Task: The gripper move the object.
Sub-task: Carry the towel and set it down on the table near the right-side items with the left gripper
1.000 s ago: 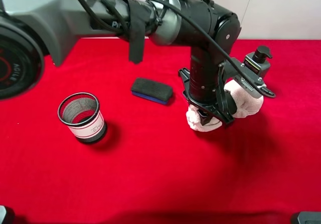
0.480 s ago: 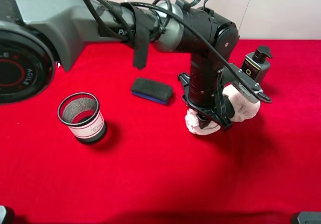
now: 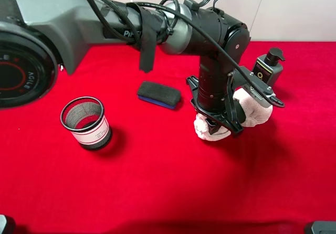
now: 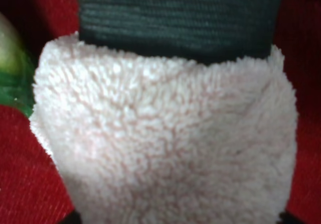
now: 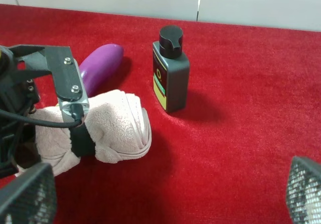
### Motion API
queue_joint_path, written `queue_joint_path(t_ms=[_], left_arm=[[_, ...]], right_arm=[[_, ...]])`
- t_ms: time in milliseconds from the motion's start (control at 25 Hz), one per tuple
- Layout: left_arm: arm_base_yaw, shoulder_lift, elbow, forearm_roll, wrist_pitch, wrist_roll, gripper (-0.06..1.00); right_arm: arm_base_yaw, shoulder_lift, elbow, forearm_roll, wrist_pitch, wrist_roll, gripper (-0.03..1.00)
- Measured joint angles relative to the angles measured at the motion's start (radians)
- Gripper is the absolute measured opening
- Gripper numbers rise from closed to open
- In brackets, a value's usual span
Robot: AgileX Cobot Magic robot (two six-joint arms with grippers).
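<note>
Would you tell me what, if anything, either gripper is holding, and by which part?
The left gripper grips the rolled towel at its black-banded middle; the right gripper holds nothing.

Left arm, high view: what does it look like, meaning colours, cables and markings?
The left arm has a grey shell, a round black joint housing with red markings, and partial white lettering. Black cables run along it under a black strap. Its end effector is black and claw-like, with a grey screwed plate.
</note>
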Motion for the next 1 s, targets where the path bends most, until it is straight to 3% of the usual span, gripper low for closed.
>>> queue_joint_path(t_ms=[280,520,1000], left_arm=[[0.000,0.000,0.000,0.000,0.000,0.000,0.39],[0.000,0.000,0.000,-0.001,0.001,-0.001,0.58],[0.000,-0.072,0.000,0.000,0.036,-0.001,0.80]], right_arm=[[0.000,0.000,0.000,0.000,0.000,0.000,0.69],[0.000,0.000,0.000,0.000,0.000,0.000,0.69],[0.000,0.000,0.000,0.000,0.000,0.000,0.69]])
